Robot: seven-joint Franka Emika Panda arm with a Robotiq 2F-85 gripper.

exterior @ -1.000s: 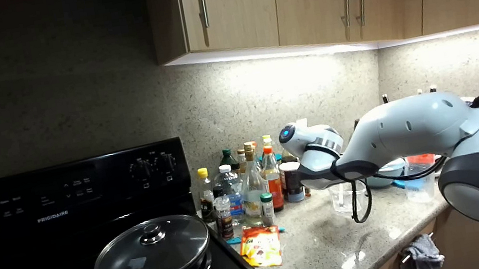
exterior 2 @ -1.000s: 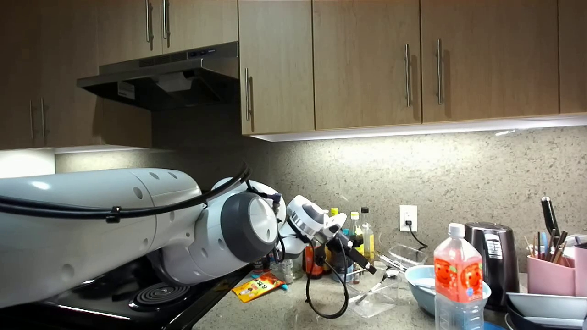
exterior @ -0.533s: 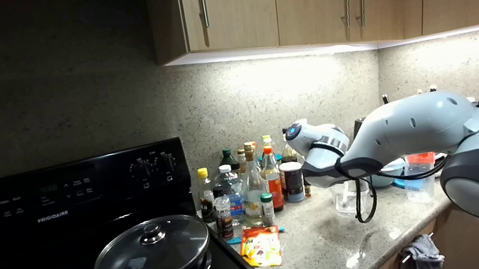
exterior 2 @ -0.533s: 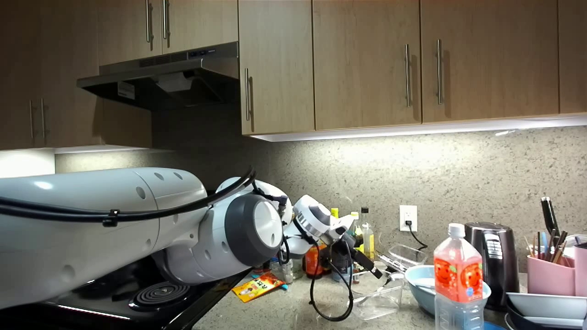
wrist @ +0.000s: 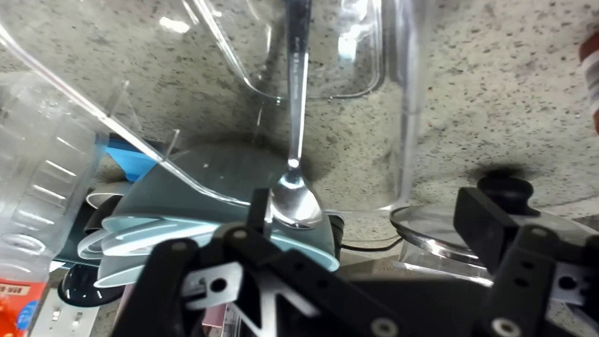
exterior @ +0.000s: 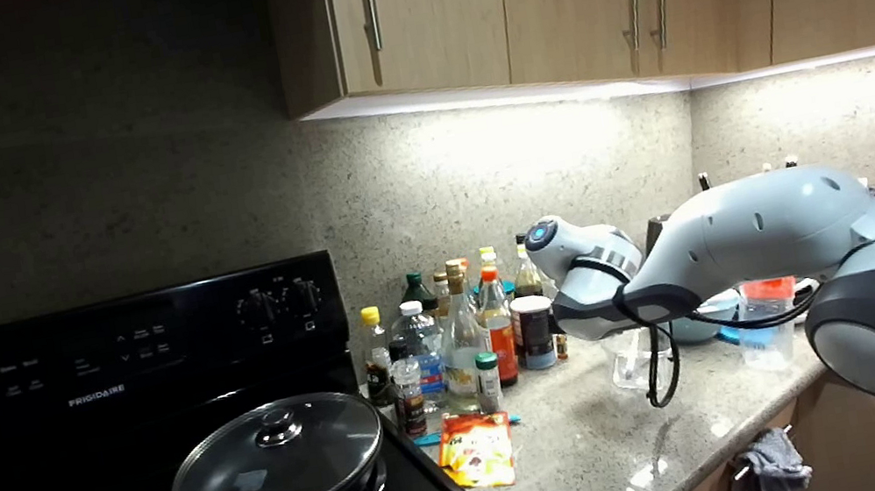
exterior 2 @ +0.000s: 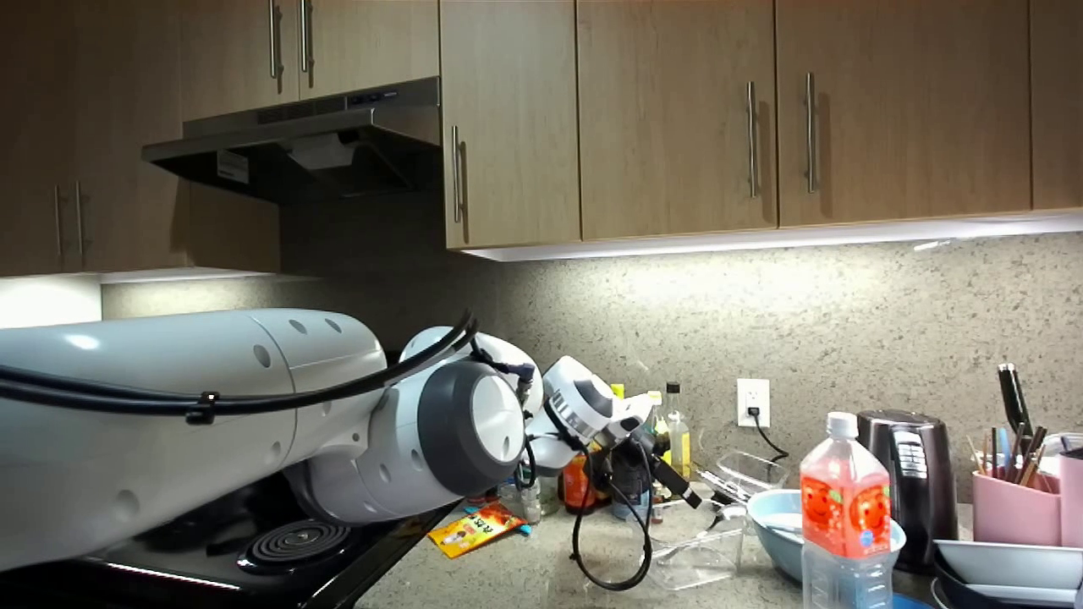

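Observation:
My gripper (wrist: pixel 372 217) is open in the wrist view, with its two black fingers wide apart and nothing between the pads. A metal spoon (wrist: pixel 297 98) leans in a clear plastic container (wrist: pixel 406 140). The spoon's bowl appears right beside the left finger; I cannot tell whether they touch. In an exterior view the gripper (exterior 2: pixel 681 486) points down over the clear container (exterior 2: pixel 698 562) on the counter. In an exterior view the wrist hides the gripper, and the container (exterior: pixel 630 373) shows below it. A light blue bowl (wrist: pixel 201 182) lies beyond the spoon.
A glass lid (wrist: pixel 433 229) with a black knob appears near the right finger. A red-labelled bottle (exterior 2: pixel 846 507) and a kettle (exterior 2: pixel 909 482) stand by the bowl. Several bottles (exterior: pixel 465 356) line the wall behind an orange packet (exterior: pixel 479 452). A lidded pan (exterior: pixel 280 472) sits on the stove.
The arm and gripper have moved slightly to the right in both exterior views, mostly in the first half second. The clear container with the spoon appears shifted slightly right too.

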